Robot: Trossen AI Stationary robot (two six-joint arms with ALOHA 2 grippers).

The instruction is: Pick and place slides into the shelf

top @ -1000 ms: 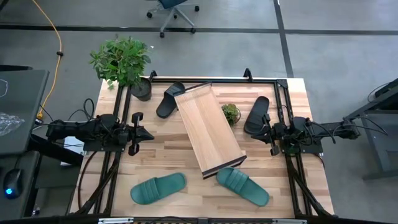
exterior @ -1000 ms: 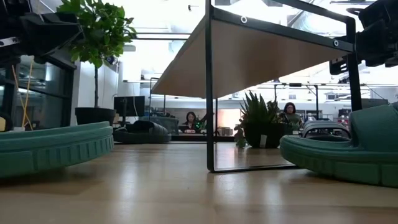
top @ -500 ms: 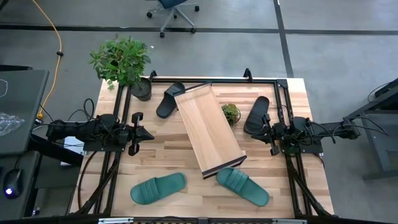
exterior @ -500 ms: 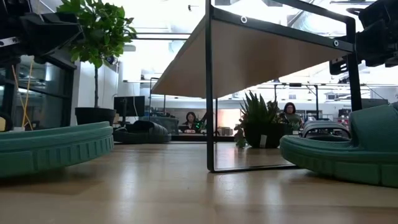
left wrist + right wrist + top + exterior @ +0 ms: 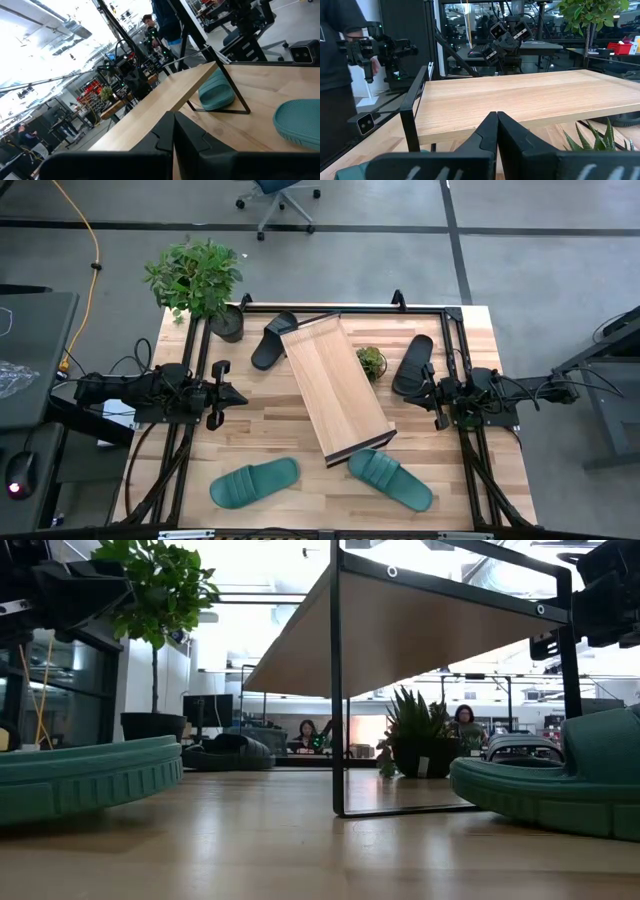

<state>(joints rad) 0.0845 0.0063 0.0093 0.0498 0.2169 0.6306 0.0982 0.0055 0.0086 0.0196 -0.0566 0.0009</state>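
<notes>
— High view, what do I have? I see the shelf (image 5: pixel 336 389) lying diagonally mid-frame on the tabletop (image 5: pixel 265 430), two black slides (image 5: pixel 273 339) (image 5: pixel 413 363) above, two teal slides (image 5: pixel 254 482) (image 5: pixel 391 478) at the lower edge.

— And my pincers?

— Left pincer (image 5: pixel 217 394) at centre-left, right pincer (image 5: pixel 438 402) at centre-right, both pressed together, empty. The low view shows people beyond the small plant (image 5: pixel 417 747).

A grey floor (image 5: pixel 350 265) crossed by dark seams surrounds the table. An office chair (image 5: pixel 277 200) stands at the far side, and a yellow cable (image 5: pixel 92 240) trails at far left. A dark desk (image 5: pixel 30 350) sits left. Beyond, a bright open workspace holds two seated people (image 5: pixel 305 732) at desks.
</notes>
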